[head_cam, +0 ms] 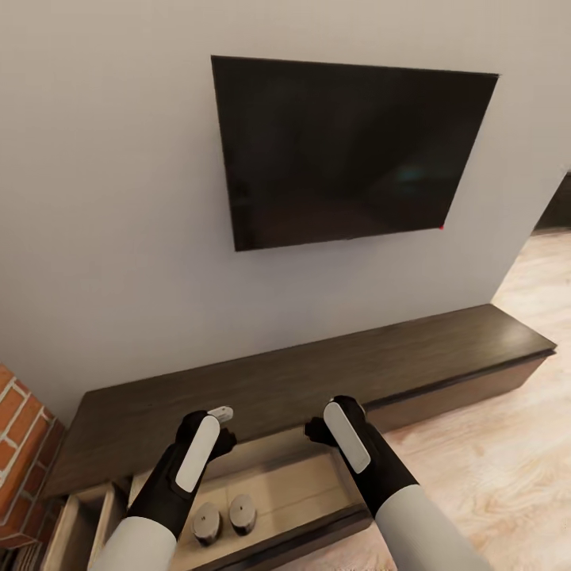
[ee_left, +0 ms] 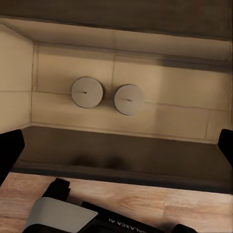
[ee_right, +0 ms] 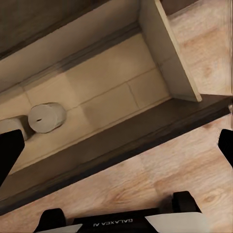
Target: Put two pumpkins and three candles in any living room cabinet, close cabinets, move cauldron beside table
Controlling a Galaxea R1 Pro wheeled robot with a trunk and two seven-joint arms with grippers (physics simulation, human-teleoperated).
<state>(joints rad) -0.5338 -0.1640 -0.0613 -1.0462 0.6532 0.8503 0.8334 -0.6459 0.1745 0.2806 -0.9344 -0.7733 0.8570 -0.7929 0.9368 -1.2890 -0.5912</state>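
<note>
Two candles already stowed as robot stands over open cabinet drawer

Both candles, one (head_cam: 207, 523) beside the other (head_cam: 242, 513), stand upright in the pulled-out drawer (head_cam: 317, 488) of the low dark cabinet (head_cam: 333, 365) under the wall television (head_cam: 345, 151); left gripper (ee_left: 116, 145) and right gripper (ee_right: 116, 141) hang above with jaws spread, holding nothing. Pushing the drawer shut sharply could topple the candles. A second open drawer (head_cam: 79, 515) sits beside the brick hearth (head_cam: 20, 444), and neither drawer is yet closed
</note>
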